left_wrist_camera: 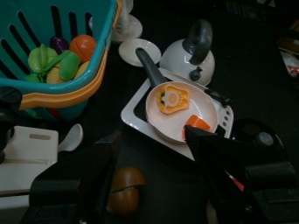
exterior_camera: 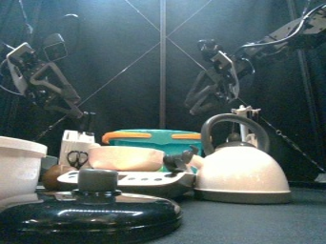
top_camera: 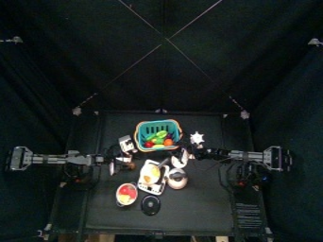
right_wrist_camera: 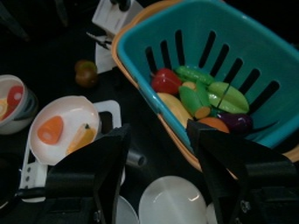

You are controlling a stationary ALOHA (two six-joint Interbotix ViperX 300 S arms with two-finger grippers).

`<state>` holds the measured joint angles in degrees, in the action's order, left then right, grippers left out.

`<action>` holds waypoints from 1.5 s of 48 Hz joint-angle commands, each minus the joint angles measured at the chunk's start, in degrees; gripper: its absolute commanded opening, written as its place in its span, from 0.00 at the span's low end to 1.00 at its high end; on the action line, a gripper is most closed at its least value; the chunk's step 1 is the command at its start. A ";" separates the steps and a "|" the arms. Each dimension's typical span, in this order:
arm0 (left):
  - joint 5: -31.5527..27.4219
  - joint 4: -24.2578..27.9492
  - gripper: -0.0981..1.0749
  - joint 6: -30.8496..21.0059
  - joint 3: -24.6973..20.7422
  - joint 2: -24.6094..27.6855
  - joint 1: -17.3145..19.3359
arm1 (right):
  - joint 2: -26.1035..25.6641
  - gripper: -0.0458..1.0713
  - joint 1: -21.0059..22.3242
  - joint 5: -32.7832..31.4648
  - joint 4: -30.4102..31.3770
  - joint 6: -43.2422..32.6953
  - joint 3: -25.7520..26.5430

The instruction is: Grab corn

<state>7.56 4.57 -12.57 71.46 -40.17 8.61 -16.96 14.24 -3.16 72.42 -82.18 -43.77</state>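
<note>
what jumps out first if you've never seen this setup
The teal basket of toy vegetables stands at the table's back middle, the only bright thing against the black curtains. In front of it a white pan holding a yellow pepper slice and an orange vegetable piece sits beside a white kettle with a dark handle. The right hand hovers open just beside the basket's rim.

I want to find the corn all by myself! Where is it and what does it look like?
Find the teal basket with slotted sides at the back of the table. Toy vegetables are piled inside it. The corn is the yellow piece wrapped in green husk leaves, lying in the middle of the pile, beside the green ones.
</note>
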 commanded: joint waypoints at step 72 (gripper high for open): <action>-5.10 5.62 0.88 -0.09 -1.85 -13.10 11.78 | 6.86 0.82 9.93 0.35 -5.62 -0.09 20.65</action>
<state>2.29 10.11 -12.74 70.31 -53.26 19.86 -8.70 24.35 -2.55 66.53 -82.18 -25.05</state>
